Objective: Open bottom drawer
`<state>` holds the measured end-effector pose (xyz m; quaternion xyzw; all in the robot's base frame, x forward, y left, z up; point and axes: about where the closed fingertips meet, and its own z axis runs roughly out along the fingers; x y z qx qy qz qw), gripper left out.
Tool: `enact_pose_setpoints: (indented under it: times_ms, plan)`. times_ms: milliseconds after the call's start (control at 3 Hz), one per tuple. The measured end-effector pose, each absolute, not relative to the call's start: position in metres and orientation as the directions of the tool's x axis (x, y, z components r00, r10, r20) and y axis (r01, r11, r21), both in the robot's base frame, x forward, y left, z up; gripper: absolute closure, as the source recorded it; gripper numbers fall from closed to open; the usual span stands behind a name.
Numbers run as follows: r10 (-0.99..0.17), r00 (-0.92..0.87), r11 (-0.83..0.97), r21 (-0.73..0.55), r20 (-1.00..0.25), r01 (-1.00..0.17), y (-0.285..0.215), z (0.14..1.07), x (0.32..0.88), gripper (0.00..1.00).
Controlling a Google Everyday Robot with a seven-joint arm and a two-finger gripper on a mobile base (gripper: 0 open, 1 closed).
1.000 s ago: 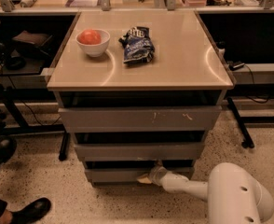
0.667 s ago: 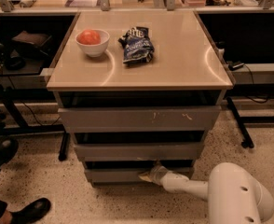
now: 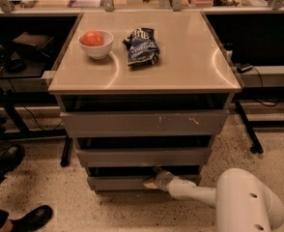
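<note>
The bottom drawer [image 3: 118,182] is the lowest and narrowest grey front of the cabinet, standing out a little with a dark gap above it. My gripper [image 3: 154,178] is at the top edge of that front, a bit right of its middle. The white arm [image 3: 238,204] reaches in from the lower right. Above it are the middle drawer [image 3: 142,156] and the wide top drawer [image 3: 142,123] with pale scratches.
On the tan cabinet top [image 3: 190,57] stand a white bowl [image 3: 95,44] with a red fruit and a dark chip bag [image 3: 142,46]. A person's black shoes [image 3: 16,187] are on the speckled floor at lower left. Dark desks with cables flank both sides.
The gripper has held its place at the bottom drawer's upper edge. The drawer front shows no visible shift.
</note>
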<state>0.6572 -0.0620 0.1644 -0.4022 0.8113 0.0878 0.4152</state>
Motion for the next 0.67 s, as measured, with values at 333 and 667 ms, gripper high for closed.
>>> enact_pose_setpoints:
  times_ms: [333, 667]
  plan:
    - [-0.58, -0.332, 0.661, -0.191, -0.744, -0.725, -0.0681, 0.1733, 0.6589, 1.0]
    - [-0.575, -0.345, 0.663, -0.176, -0.742, -0.727, -0.0675, 0.1755, 0.6525, 1.0]
